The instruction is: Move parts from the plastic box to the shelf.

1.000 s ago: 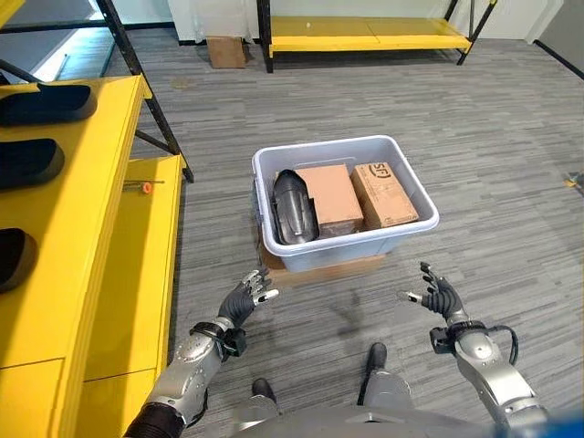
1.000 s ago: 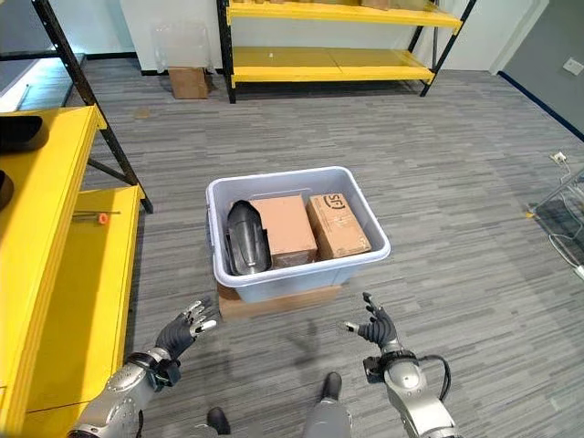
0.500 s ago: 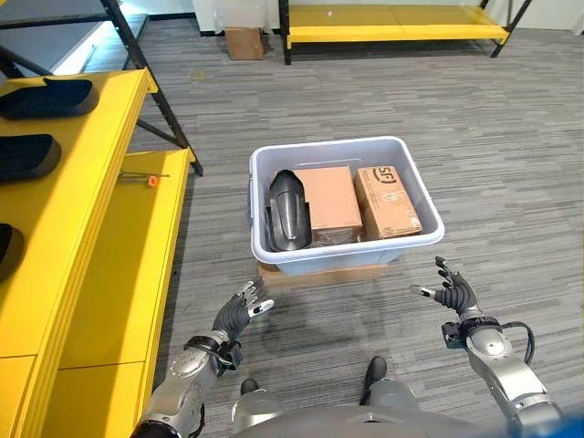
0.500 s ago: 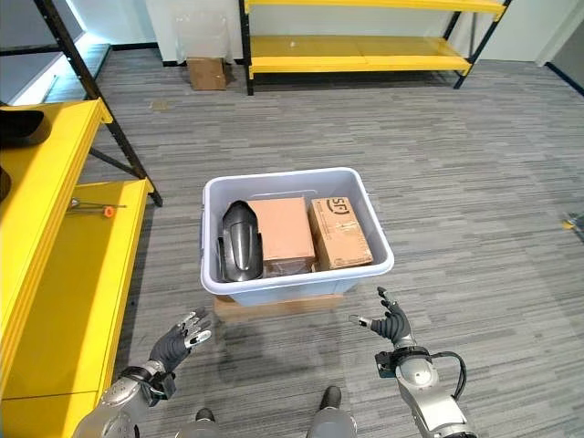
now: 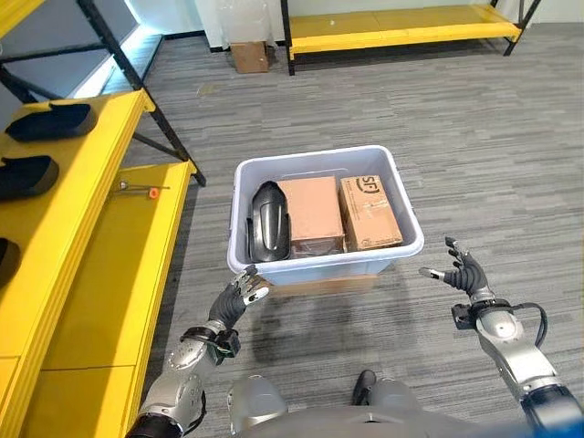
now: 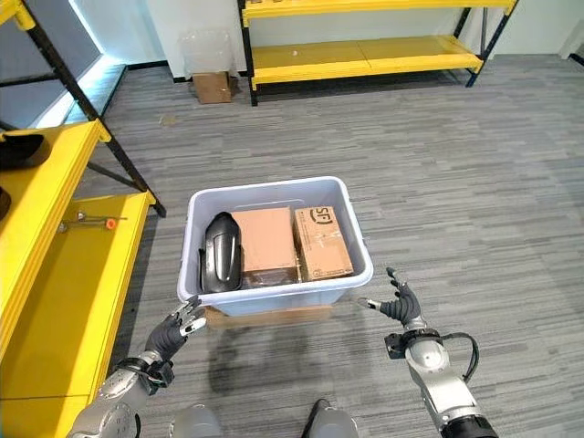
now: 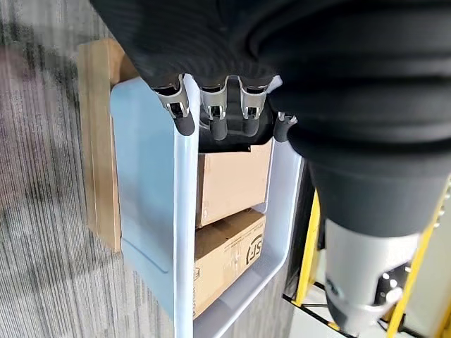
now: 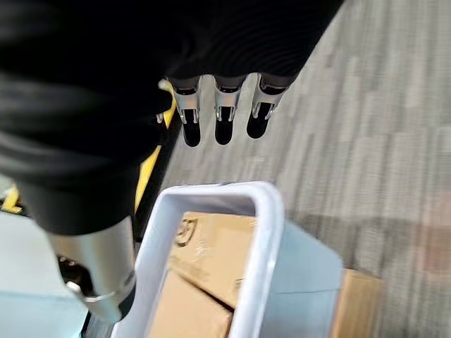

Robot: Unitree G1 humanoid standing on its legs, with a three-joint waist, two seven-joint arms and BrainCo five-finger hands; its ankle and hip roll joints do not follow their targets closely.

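A pale grey plastic box stands on the floor on a flat brown pad. Inside lie a black curved part at the left and two cardboard cartons beside it. My left hand is open, its fingers close to the box's front left corner; whether they touch it I cannot tell. My right hand is open, a little to the right of the front right corner, holding nothing. The yellow shelf on the left carries black parts.
A small orange-tipped tool lies on the shelf's lower level. Black slanted shelf legs stand behind it. At the back are another yellow rack and a small cardboard box on the floor. Grey floor surrounds the box.
The camera has shifted. Both hands have come forward: the left is now at the box's front left corner, the right level with its front right corner. Both stay open.
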